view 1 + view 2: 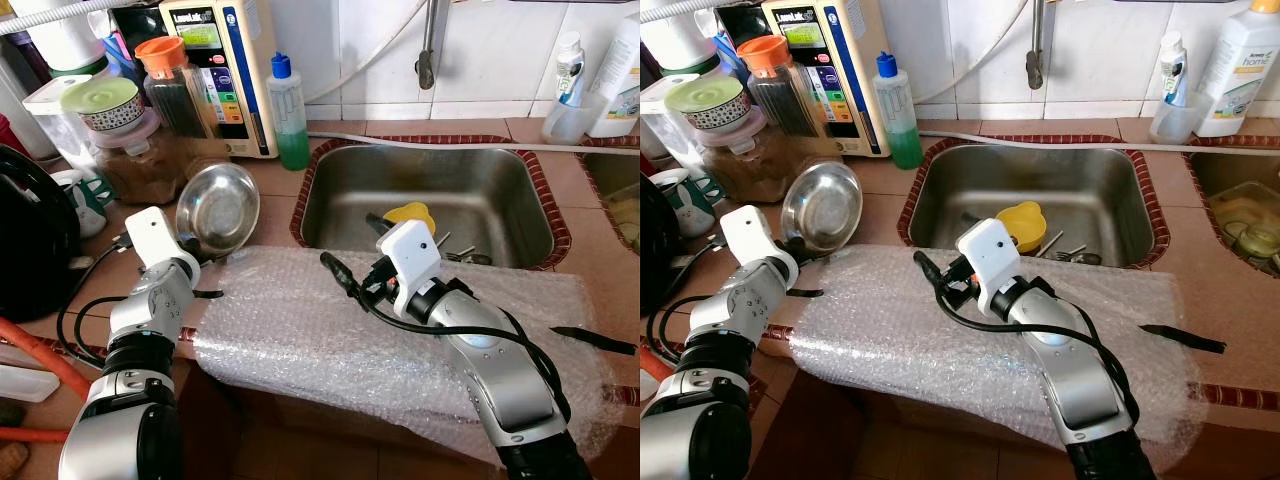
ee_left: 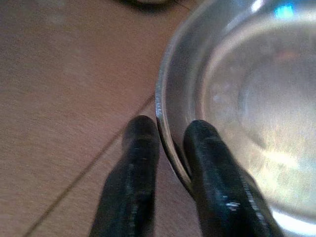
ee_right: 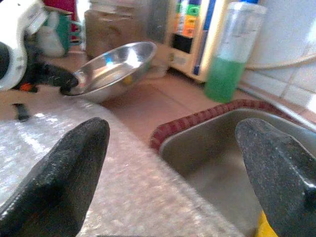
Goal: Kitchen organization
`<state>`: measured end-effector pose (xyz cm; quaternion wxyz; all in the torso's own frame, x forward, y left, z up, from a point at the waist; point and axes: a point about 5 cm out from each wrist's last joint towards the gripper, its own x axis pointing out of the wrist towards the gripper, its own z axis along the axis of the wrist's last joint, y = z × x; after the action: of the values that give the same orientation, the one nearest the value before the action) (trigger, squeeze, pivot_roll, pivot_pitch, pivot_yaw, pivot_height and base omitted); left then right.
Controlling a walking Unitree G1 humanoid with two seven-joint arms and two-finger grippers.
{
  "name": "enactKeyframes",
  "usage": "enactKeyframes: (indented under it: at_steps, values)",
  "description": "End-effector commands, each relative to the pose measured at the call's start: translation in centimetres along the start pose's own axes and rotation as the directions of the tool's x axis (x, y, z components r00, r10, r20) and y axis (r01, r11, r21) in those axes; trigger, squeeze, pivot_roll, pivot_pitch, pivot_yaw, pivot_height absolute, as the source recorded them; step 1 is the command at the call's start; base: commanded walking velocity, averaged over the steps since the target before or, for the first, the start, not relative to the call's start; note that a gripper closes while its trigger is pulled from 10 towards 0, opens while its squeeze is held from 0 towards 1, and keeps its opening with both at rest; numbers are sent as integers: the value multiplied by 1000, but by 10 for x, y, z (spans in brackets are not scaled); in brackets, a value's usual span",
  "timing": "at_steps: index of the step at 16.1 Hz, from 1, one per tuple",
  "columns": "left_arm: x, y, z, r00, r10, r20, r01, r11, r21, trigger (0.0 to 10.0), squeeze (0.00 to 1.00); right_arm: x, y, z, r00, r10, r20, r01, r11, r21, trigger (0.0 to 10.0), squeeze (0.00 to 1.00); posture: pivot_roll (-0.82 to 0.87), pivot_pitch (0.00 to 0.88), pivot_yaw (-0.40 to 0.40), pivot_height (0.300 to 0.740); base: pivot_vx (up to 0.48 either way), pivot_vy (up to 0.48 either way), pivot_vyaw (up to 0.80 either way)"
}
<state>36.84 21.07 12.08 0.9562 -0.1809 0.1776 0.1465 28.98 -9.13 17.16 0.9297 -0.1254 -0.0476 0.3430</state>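
Note:
A round steel bowl [image 1: 220,208] stands tilted on the brown counter, left of the sink [image 1: 520,165]. My left gripper [image 2: 170,148] is shut on its near rim, one black finger [image 2: 131,173] outside and the other inside. The bowl [image 3: 111,69] also shows in the right wrist view, with the left gripper at its edge. My right gripper [image 1: 352,245] hovers open over the bubble wrap [image 1: 300,330] at the sink's front edge, with nothing between its fingers [image 3: 64,182]. It points toward the bowl.
A yellow cup [image 1: 412,214] and some cutlery [image 1: 460,255] lie in the sink. Behind the bowl stand a green soap bottle [image 1: 289,115], a water purifier [image 1: 225,70] and jars [image 1: 135,150]. A black blade-like piece [image 1: 595,340] lies on the wrap's right end.

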Motion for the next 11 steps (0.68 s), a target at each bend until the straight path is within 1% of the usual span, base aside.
enactKeyframes:
  at_steps: [1,2,3,6,9,11]
  values:
    - [1,13,4,999,51,15,-50,999,-8,0,0,0,7,1,999,43,2,-43,999,7,10000,984,-307,68,151,740,0,0,0]
    - [1,13,5,998,53,22,-53,999,-5,0,0,0,7,0,999,37,1,-37,999,11,10000,965,-305,67,150,740,0,0,0]
    - [0,14,6,997,62,36,-62,998,-5,0,0,1,8,1,999,47,4,-47,999,18,10000,965,-305,67,150,740,0,0,0]
    - [0,14,6,997,65,39,-65,998,0,0,0,0,9,1,998,60,5,-61,998,20,10000,957,-306,67,149,740,0,0,0]
    - [0,13,7,996,46,75,-49,998,36,0,0,1,11,2,998,64,9,-64,998,20,10000,957,-309,65,150,740,0,0,0]
    - [0,12,9,995,47,84,-52,998,47,0,0,1,11,2,998,64,7,-64,998,19,10000,957,-309,63,149,740,0,0,0]
